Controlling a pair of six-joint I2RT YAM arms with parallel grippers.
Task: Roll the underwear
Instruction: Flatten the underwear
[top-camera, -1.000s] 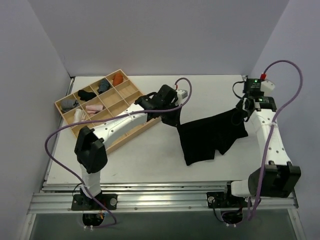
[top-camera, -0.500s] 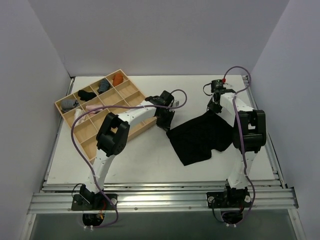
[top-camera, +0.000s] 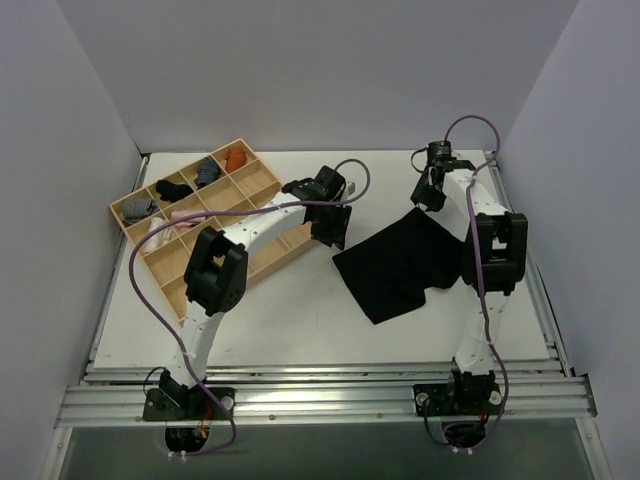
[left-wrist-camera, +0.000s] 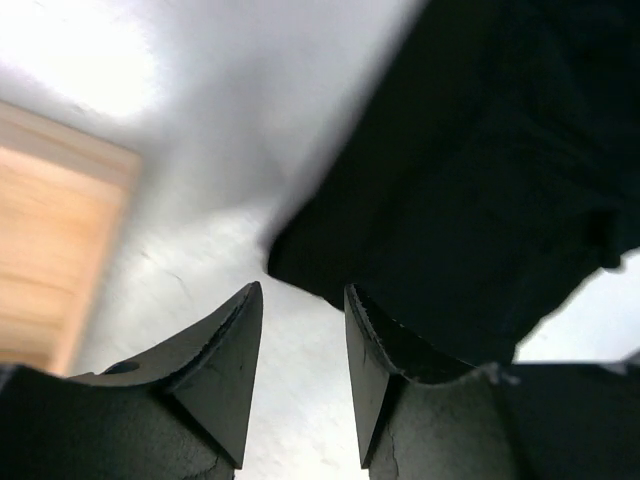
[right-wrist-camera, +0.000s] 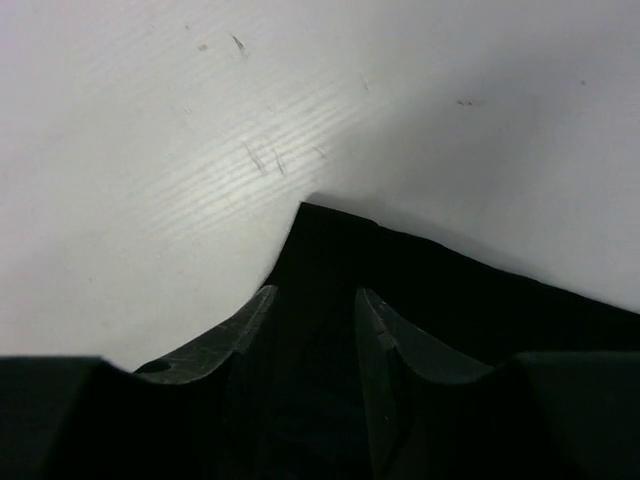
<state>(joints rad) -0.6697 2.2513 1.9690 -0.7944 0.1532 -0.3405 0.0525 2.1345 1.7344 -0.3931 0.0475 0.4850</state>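
The black underwear (top-camera: 400, 265) lies spread flat on the white table, right of centre. My left gripper (top-camera: 336, 236) hangs just off its left corner. In the left wrist view that gripper (left-wrist-camera: 303, 310) is open, with bare table between the fingers and the underwear (left-wrist-camera: 480, 180) corner just ahead of the tips. My right gripper (top-camera: 427, 198) is at the garment's far right corner. In the right wrist view this gripper (right-wrist-camera: 315, 295) stands open over the pointed corner of the underwear (right-wrist-camera: 340, 245), which lies slack under and between the fingers.
A wooden compartment tray (top-camera: 268, 262) sits at the back left, holding small rolled bundles in black, grey, pink and orange. Its edge (left-wrist-camera: 50, 250) is close on the left gripper's left side. Grey walls enclose the table on three sides.
Both grippers have opened and let go of the underwear, which went from hanging stretched between them to lying flat. Both arms swung toward the back of the table.
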